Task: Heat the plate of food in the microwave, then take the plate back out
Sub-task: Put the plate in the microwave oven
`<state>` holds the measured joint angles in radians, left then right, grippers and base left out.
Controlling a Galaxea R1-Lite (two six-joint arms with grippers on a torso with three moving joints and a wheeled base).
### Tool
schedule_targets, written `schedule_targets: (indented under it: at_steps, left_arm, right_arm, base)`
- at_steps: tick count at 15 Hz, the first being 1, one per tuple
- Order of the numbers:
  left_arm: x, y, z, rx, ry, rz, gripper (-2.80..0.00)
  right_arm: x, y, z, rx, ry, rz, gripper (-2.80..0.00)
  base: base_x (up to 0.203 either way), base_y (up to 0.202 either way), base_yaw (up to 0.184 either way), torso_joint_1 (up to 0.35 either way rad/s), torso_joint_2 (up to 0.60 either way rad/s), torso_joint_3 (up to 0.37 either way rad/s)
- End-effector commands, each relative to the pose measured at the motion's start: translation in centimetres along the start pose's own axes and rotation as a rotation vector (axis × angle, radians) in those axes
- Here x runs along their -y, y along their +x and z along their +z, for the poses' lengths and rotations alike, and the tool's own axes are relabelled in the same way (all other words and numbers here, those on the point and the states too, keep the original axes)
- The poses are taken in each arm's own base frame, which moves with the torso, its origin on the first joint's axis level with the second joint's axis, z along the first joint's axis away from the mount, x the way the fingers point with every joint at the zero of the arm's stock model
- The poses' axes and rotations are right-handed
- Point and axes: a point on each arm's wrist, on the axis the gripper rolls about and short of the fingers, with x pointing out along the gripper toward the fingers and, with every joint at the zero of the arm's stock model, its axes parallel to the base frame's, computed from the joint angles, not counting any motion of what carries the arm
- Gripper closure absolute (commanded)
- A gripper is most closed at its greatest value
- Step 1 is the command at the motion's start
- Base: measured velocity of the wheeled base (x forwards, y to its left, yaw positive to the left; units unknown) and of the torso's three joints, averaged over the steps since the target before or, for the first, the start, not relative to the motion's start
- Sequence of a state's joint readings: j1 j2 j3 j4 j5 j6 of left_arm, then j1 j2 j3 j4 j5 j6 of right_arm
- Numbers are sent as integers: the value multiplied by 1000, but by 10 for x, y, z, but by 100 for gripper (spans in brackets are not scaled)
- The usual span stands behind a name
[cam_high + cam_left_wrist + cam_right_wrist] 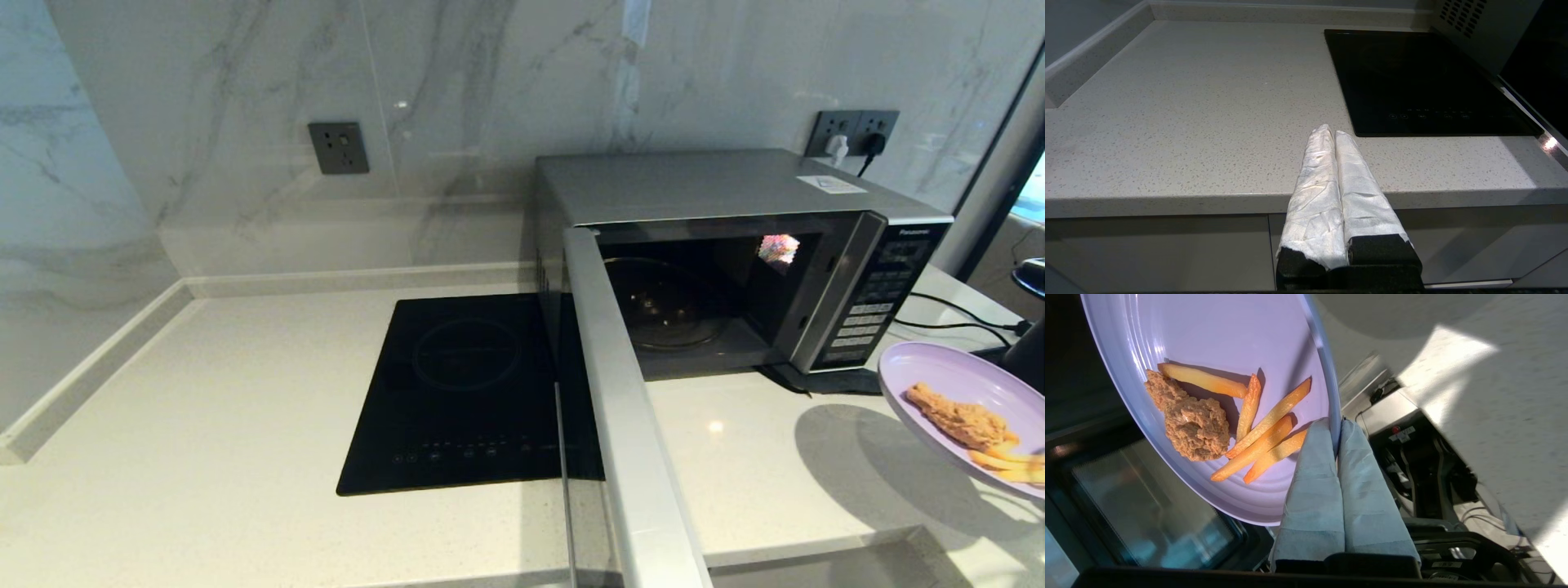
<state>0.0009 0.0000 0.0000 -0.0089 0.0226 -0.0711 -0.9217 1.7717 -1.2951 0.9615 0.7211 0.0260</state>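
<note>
Lavender round plate of fries and a brown patty (955, 392) hangs tilted right of the open silver microwave (735, 245), above the counter. Our right gripper (1336, 433) pinches its rim, fingers closed on it. It looks light, stiff, slippery; food could slide. Only the wrist view shows that grip. Our left gripper (1331, 134), closed and empty, waits by the counter edge.

The head view's right edge is cropping the round lavender plate of fries and brown patty (947, 380); its bottom edge is cutting off the silver microwave's (702, 184) open door.
</note>
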Motion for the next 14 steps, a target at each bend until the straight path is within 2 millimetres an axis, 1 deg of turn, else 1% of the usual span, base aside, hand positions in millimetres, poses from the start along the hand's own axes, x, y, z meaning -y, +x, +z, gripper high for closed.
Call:
schedule_targets:
  at_steps: [1, 5, 9, 10, 12, 14]
  left_arm:
    - [0, 0, 0, -1, -1, 1, 0]
    - [0, 0, 0, -1, -1, 1, 0]
    - [0, 0, 0, -1, -1, 1, 0]
    - [0, 0, 0, -1, -1, 1, 0]
    - [0, 0, 0, -1, -1, 1, 0]
    - [0, 0, 0, -1, -1, 1, 0]
  right_arm:
    - [-25, 0, -16, -26, -80, 16, 0]
    - [-59, 18, -43, -133, -180, 33, 0]
    - [-104, 40, -77, -249, -236, 33, 0]
    - [-116, 47, -83, -241, -237, 23, 0]
    - [-145, 65, -90, -139, -238, 2, 0]
    - [-164, 81, -94, -68, -215, -5, 0]
  base:
    - [0, 0, 0, 0, 0, 0]
    - [0, 0, 0, 0, 0, 0]
    - [0, 0, 0, 0, 0, 0]
    - [0, 0, 0, 0, 0, 0]
    - [0, 0, 0, 0, 0, 0]
    - [0, 0, 0, 0, 0, 0]
